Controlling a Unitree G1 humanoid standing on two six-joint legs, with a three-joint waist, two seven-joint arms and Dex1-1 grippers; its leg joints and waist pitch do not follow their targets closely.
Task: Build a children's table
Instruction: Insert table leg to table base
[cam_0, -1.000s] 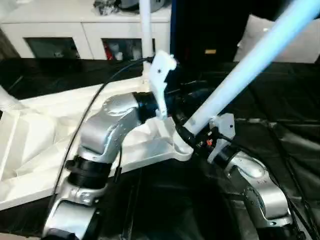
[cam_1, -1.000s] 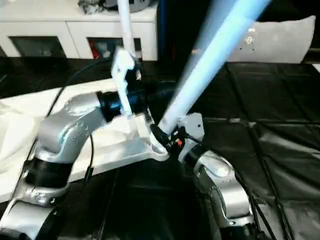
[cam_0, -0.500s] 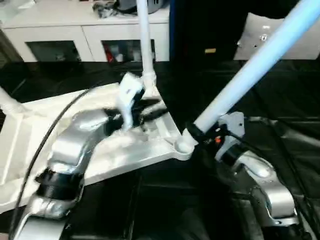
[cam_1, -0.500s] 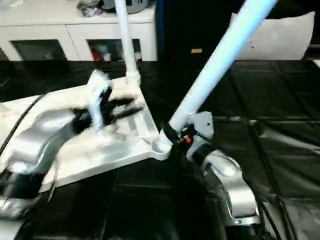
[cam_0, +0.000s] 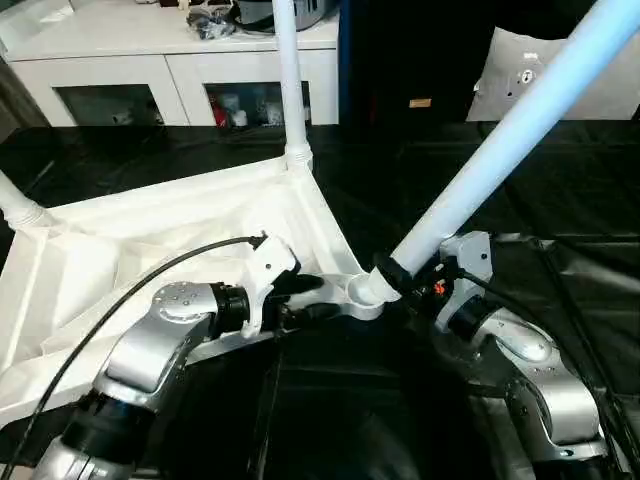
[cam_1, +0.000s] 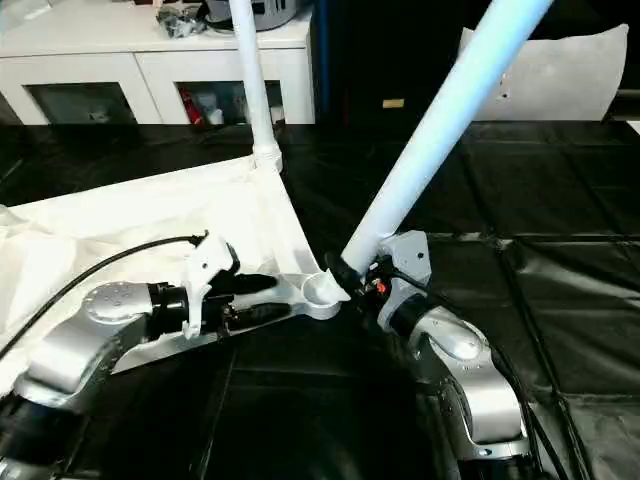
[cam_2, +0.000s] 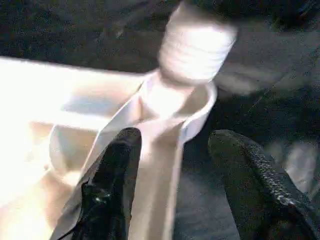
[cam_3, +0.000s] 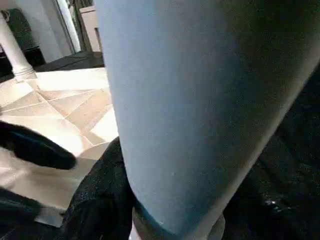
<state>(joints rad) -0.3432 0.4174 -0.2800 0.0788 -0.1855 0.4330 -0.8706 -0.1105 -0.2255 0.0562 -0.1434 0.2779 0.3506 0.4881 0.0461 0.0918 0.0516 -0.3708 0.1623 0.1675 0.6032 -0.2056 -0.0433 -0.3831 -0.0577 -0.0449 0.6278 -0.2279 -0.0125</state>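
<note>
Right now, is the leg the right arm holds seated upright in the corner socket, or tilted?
Tilted. The leg leans steeply, its threaded end at the mouth of the corner socket, not screwed in. The far leg stands upright.

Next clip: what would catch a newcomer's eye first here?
The long white leg slanting up toward the right, its lower end gripped by the right gripper just at the near corner socket of the upturned table top. The left gripper sits at the rim beside that socket, fingers apart either side of the edge. Another leg already stands upright at the far corner.
</note>
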